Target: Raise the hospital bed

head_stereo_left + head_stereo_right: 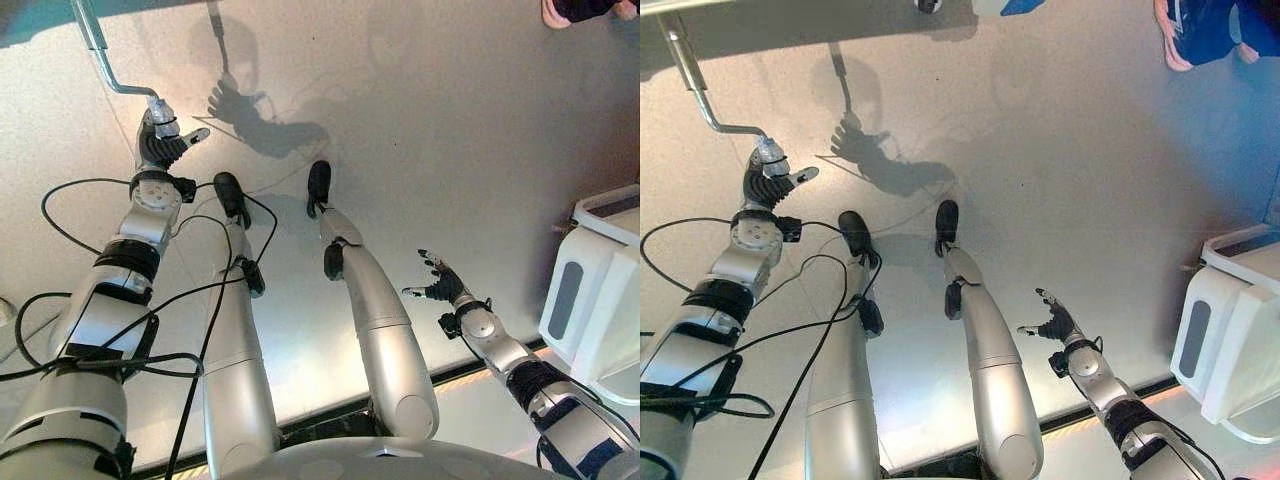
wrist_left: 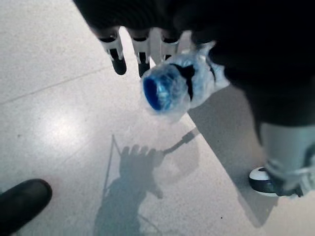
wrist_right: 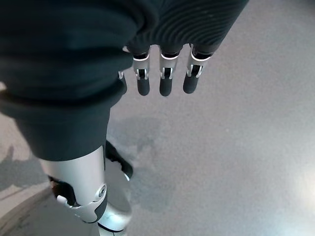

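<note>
The robot's left hand (image 1: 162, 140) is at the far left of the scene, open at the grip end of the bed's crank handle (image 1: 108, 62), a bent metal rod that runs up and away to the far left edge, where the underside of the hospital bed (image 1: 700, 8) shows as a pale band along the top. In the left wrist view the crank's grip (image 2: 179, 84) sits in the hand as a bluish, plastic-wrapped cylinder with an open blue end, the thumb spread away from it and the other fingers (image 2: 117, 55) hanging fairly straight past it, so the hand is open and letting go of the grip. The right hand (image 1: 436, 282) hangs low on the near right, well apart from the crank, fingers spread and relaxed with nothing in it; its wrist view shows only floor and part of the robot's leg beyond them. A white cart or cabinet (image 1: 598, 290) stands at the right edge, and a person's shoe (image 1: 556, 12) shows at the far right. The step in hand, as I judge it, is releasing the crank, with the hand opened at the handle. The next move calls for a steady circular sweep of the left wrist and forearm about the crank's axis, keeping the grip firm enough that the slick wrapped cylinder does not slip out.
</note>
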Available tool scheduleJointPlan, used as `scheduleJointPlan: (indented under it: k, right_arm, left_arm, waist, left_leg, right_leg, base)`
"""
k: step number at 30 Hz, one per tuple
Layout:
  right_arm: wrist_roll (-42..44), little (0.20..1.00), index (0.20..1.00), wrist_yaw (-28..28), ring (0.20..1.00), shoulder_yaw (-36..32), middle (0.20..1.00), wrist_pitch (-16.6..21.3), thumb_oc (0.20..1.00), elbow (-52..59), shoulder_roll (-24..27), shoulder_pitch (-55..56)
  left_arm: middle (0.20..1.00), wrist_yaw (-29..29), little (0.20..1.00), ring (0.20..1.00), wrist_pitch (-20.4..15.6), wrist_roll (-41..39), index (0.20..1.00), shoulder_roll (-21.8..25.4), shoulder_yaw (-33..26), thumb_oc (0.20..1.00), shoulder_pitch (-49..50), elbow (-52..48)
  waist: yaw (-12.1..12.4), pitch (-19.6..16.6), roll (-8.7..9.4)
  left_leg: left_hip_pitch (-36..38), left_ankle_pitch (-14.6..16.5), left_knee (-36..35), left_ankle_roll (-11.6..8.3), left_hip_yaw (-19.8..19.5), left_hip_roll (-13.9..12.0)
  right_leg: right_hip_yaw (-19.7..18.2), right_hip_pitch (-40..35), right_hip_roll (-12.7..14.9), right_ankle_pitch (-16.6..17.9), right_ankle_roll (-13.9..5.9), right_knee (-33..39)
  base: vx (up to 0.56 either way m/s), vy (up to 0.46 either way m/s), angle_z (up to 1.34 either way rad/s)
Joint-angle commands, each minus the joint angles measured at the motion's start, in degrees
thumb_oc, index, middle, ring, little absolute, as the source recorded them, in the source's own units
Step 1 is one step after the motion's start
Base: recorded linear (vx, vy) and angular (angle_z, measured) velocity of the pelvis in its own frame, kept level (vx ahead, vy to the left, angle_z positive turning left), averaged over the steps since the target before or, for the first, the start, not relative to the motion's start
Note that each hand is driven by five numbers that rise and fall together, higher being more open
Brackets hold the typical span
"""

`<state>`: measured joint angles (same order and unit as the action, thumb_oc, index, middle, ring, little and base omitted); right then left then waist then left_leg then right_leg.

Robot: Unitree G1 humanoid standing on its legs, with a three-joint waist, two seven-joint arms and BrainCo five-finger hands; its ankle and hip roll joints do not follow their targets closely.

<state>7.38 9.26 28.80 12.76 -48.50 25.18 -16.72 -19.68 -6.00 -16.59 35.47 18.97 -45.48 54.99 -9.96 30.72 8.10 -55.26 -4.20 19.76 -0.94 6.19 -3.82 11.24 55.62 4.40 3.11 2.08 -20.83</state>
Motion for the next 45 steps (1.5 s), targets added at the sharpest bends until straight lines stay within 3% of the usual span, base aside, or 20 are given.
scheduleJointPlan:
  k: [1, 5, 6, 10, 11, 14, 18, 23, 25, 26, 35, 45]
  right_arm:
    - [-0.2, 1.0, 1.0, 0.7, 1.0, -0.5, 1.0, -1.9, 1.0, -1.1, 1.2, 2.5]
    - [-0.4, 1.0, 1.0, 0.4, 1.0, -1.7, 1.0, -2.5, 1.0, -4.3, 0.7, 1.9]
    - [-1.0, 1.0, 1.0, -0.8, 1.0, -2.4, 1.0, -3.2, 1.0, -7.4, 0.2, 1.7]
    - [-1.4, 1.0, 1.0, -1.7, 1.0, -4.5, 1.0, -3.5, 1.0, -9.7, -0.4, 3.0]
    - [-2.3, 1.0, 1.0, -2.4, 1.0, -6.0, 1.0, -3.7, 1.0, -11.5, -0.9, 3.9]
    - [-4.0, 1.0, 1.0, -3.3, 1.0, -7.5, 1.0, -4.1, 1.0, -13.9, -1.7, 5.9]
    - [-4.7, 1.0, 1.0, -3.8, 1.0, -9.5, 1.0, -4.3, 1.0, -16.6, -2.7, 7.4]
    - [-4.6, 1.0, 1.0, -5.4, 1.0, -12.4, 1.0, -5.1, 1.0, -19.6, -4.9, 10.4]
    - [-4.6, 1.0, 1.0, -5.4, 1.0, -12.4, 1.0, -5.1, 1.0, -19.6, -4.9, 10.4]
    - [-3.2, 1.0, 1.0, -6.3, 1.0, -13.5, 1.0, -5.3, 1.0, -20.5, -6.5, 12.2]
    - [-2.6, 1.0, 1.0, -8.2, 1.0, -13.8, 1.0, -5.9, 1.0, -24.9, -9.3, 15.5]
    - [-2.8, 1.0, 1.0, -8.4, 1.0, -13.6, 1.0, -6.2, 1.0, -26.2, -10.6, 16.8]
  left_arm:
    - [1.0, 2.6, 1.0, 1.0, -1.1, -0.4, 1.0, -3.3, -2.6, 1.0, 8.4, -0.1]
    - [1.0, 5.1, 1.0, 1.0, -1.3, -0.5, 1.0, -7.4, -3.6, 1.0, 15.2, 2.7]
    - [1.0, 8.0, 1.0, 1.0, -0.1, 3.6, 1.0, -8.9, -4.0, 1.0, 19.1, 8.7]
    - [1.0, 10.3, 1.0, 1.0, 0.5, 5.9, 1.0, -11.7, -5.7, 1.0, 25.2, 11.8]
    - [1.0, 11.5, 1.0, 1.0, 0.8, 9.5, 1.0, -12.8, -6.5, 1.0, 29.3, 14.0]
    - [1.0, 13.0, 1.0, 1.0, 1.0, 13.5, 1.0, -13.6, -7.3, 1.0, 33.9, 16.8]
    - [1.0, 14.2, 1.0, 1.0, 0.8, 13.8, 1.0, -15.3, -9.0, 1.0, 37.3, 18.0]
    - [1.0, 15.9, 1.0, 1.0, 0.2, 13.5, 1.0, -18.3, -10.8, 1.0, 41.8, 18.4]
    - [1.0, 15.9, 1.0, 1.0, 0.2, 13.5, 1.0, -18.3, -10.7, 1.0, 41.8, 18.4]
    - [1.0, 16.6, 1.0, 1.0, 0.0, 13.3, 1.0, -19.5, -11.1, 1.0, 43.5, 18.9]
    - [1.0, 17.9, 1.0, 1.0, -0.5, 14.8, 1.0, -22.2, -9.1, 1.0, 46.0, 19.3]
    - [1.0, 18.0, 1.0, 1.0, -0.5, 15.8, 1.0, -23.0, -8.5, 1.0, 46.8, 20.2]
  waist:
    - [2.6, -1.6, 0.51]
    - [3.8, -2.6, -0.54]
    - [4.4, -3.8, -1.32]
    - [5.3, -5.6, -2.41]
    - [5.8, -7.9, -3.03]
    - [6.6, -10.8, -3.97]
    - [7.4, -13.2, -5.27]
    - [8.3, -19.6, -6.88]
    - [8.3, -19.5, -6.88]
    - [8.6, -22.8, -7.06]
    - [8.6, -29.4, -7.02]
    - [8.4, -31.1, -6.66]
  left_leg:
    - [3.5, 4.0, 2.8, 1.23, 0.5, 2.8]
    - [10.4, 4.1, 0.6, 1.14, 1.0, 3.7]
    - [15.3, 4.4, -0.5, 1.11, 1.1, 4.0]
    - [22.9, 4.5, -3.3, 0.95, 1.3, 4.5]
    - [27.5, 2.5, -6.1, 1.08, 1.7, 4.9]
    - [33.5, 2.4, -8.6, 0.92, 1.4, 5.0]
    - [38.8, 2.2, -11.0, 0.65, 1.2, 5.2]
    - [47.5, 1.2, -16.5, 0.1, 0.8, 5.4]
    - [47.7, 1.2, -16.6, 0.09, 0.8, 5.4]
    - [52.0, 0.9, -19.8, -0.04, 0.7, 5.5]
    - [57.4, 0.2, -24.8, -0.6, 1.2, 5.5]
    - [58.8, 0.7, -24.8, -0.54, 1.3, 5.5]
  right_leg:
    - [0.6, -4.1, 1.0, 2.0, -7.03, 0.5]
    - [0.8, -10.4, 1.2, 1.3, -7.04, 1.1]
    - [0.6, -15.3, 1.1, 0.7, -7.11, 1.5]
    - [0.2, -23.0, 0.9, 0.0, -7.33, 3.8]
    - [0.4, -27.9, 0.7, 1.1, -7.07, 6.6]
    - [0.3, -34.0, 0.3, 0.4, -7.44, 8.6]
    - [0.3, -39.1, 0.0, 0.0, -7.67, 10.4]
    - [0.7, -47.6, -0.2, 0.2, -8.59, 15.5]
    - [0.7, -47.8, -0.2, 0.3, -8.59, 15.6]
    - [0.9, -51.7, -0.7, 0.4, -8.86, 18.1]
    - [1.1, -57.5, -1.5, 1.3, -9.01, 23.5]
    - [0.9, -59.4, -1.8, 1.1, -8.58, 23.9]
  base:
    - [0.0, 0.0, 0.0]
    - [0.01, 0.022, 0.03]
    - [0.07, 0.051, -0.05]
    - [0.08, 0.041, -0.01]
    - [0.03, 0.011, 0.07]
    - [0.13, 0.03, 0.03]
    - [0.08, 0.015, 0.05]
    - [0.08, 0.007, 0.09]
    - [0.09, 0.007, 0.02]
    - [0.15, 0.005, -0.02]
    - [0.06, 0.01, 0.05]
    - [0.01, -0.003, 0.0]
